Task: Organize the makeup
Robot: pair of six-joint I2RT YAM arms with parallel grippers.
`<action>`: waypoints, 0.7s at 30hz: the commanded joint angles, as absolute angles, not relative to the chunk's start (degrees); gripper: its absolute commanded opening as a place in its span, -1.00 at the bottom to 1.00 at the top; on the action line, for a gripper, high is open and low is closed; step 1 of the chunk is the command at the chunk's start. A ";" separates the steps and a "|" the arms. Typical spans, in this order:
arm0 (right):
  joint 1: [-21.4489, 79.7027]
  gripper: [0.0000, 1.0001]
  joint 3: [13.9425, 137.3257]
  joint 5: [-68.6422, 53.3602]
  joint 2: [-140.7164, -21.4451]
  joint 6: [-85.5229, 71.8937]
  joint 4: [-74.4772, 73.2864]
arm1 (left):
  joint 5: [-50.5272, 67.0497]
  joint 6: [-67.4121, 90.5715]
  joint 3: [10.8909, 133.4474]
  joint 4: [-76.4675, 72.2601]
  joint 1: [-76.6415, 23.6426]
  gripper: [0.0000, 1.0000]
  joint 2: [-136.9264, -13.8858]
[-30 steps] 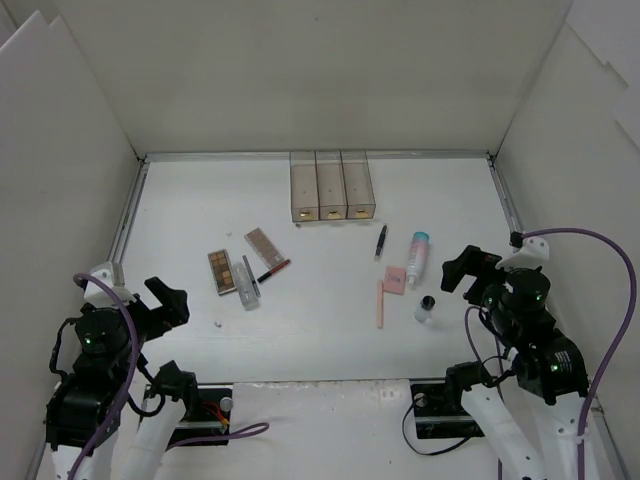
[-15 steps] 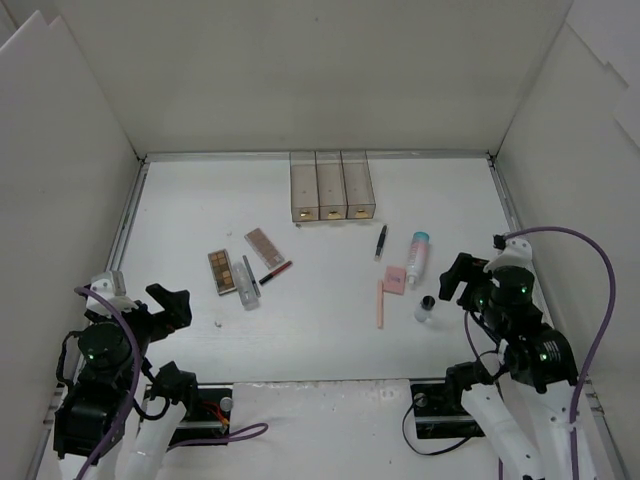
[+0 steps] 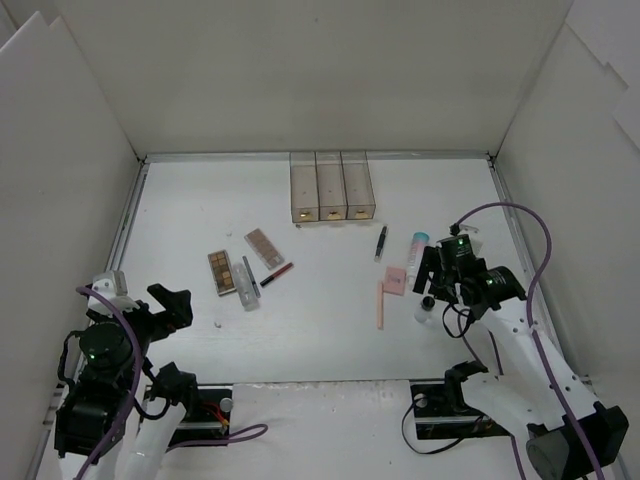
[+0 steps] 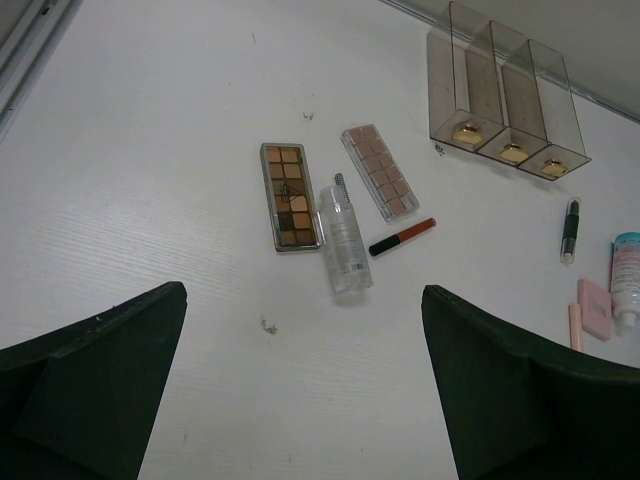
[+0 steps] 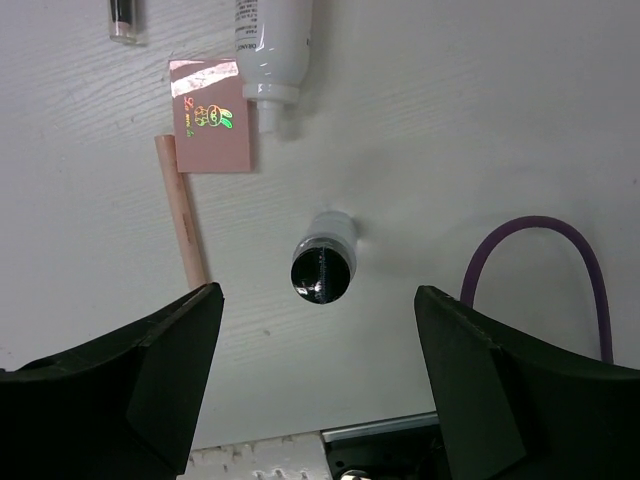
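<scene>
Only the right wrist view shows the shiny bunny print on the flat pink square pad (image 5: 212, 115), near the little glass vial (image 5: 322, 268) with its round black cap. The right claw (image 5: 316, 300) hangs open over that vial and holds nothing. The left claw (image 4: 303, 292) is wide open and empty, facing the brown eyeshadow palettes (image 4: 290, 195) on the white tabletop (image 4: 150, 150), and the clear box (image 4: 505, 100) has a small gold thing in each of its three parts.

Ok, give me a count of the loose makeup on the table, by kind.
Eyeshadow palettes: 2
Pencils, one red, one black and one grey: 3
Clear tube: 1
White-blue bottle: 1
Black-capped vial: 1
Pink pad: 1
Pink stick: 1
Total: 10
</scene>
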State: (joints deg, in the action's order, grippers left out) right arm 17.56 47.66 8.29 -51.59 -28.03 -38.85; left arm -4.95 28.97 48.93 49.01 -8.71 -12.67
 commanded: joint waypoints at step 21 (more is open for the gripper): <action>18.81 0.05 45.09 9.15 -64.77 -31.91 -35.07 | -4.48 28.39 48.87 44.74 -9.49 0.99 -13.71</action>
State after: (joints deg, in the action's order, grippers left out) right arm 18.48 44.66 9.32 -63.46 -31.66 -36.51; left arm -4.82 28.95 48.25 48.77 -9.32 -12.67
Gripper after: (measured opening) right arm 0.531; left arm 0.996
